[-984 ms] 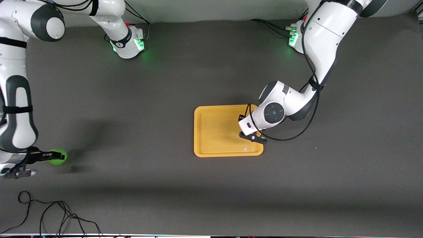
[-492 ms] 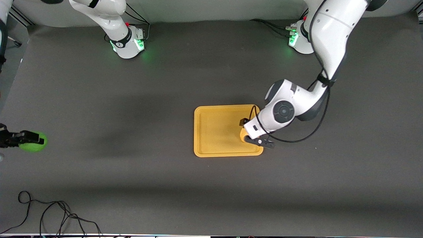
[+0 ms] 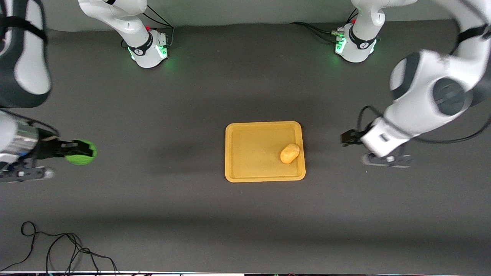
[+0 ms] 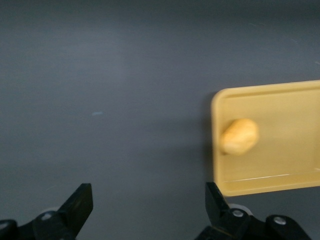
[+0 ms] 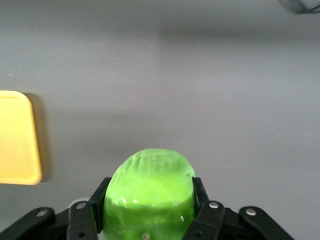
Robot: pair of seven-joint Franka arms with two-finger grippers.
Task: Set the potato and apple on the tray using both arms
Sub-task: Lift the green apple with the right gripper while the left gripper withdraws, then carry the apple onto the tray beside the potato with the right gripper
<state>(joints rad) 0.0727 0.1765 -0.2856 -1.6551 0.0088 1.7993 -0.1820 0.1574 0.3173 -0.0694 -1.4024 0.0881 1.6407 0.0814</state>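
The potato (image 3: 289,153) lies on the yellow-orange tray (image 3: 249,153), near the rim at the left arm's end. It also shows in the left wrist view (image 4: 240,136) on the tray (image 4: 285,160). My left gripper (image 3: 347,138) is open and empty over bare table beside the tray, toward the left arm's end; its fingers stand wide apart in the left wrist view (image 4: 148,210). My right gripper (image 3: 74,150) is shut on the green apple (image 3: 81,152) over the table at the right arm's end, well away from the tray. The apple (image 5: 150,185) fills the jaws; a tray corner (image 5: 15,145) shows.
The arms' bases (image 3: 147,48) (image 3: 353,44) stand at the table's edge farthest from the front camera. A loose black cable (image 3: 57,249) lies at the nearest edge, toward the right arm's end. Dark mat covers the table.
My left gripper has let go of the potato on the tray and pulled away toward the left arm's end. My right gripper has carried the apple toward the tray.
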